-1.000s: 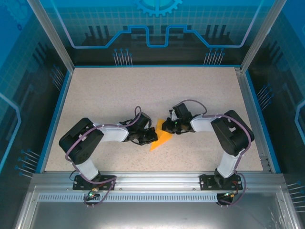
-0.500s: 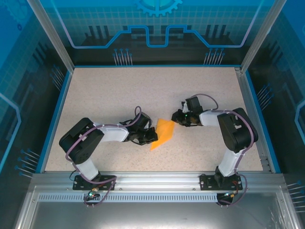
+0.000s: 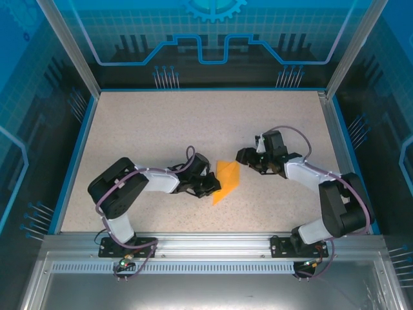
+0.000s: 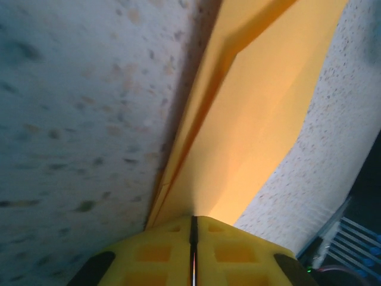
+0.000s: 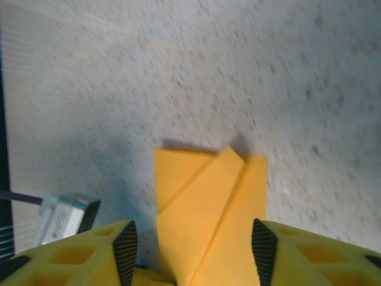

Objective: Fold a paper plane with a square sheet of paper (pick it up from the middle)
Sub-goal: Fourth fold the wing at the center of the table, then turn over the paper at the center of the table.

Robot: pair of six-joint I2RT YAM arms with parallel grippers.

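Orange paper point(image 3: 228, 179) pinched in left gripper point(image 3: 212, 187); right gripper point(image 3: 241, 155) spread, just beside

Jaws closed on the folded sheet of paper point(image 4: 256, 119); speckled table point(image 4: 77, 119) underneath.

Left hand point(image 3: 211, 188) pinched closed; right hand point(image 3: 242, 155) fingers apart; left low, right raised.

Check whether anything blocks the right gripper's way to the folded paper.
Nothing visible does. Bare tabletop alone lies between the open right gripper and the folded paper. The left gripper pinches the paper's opposite edge, out of that path.
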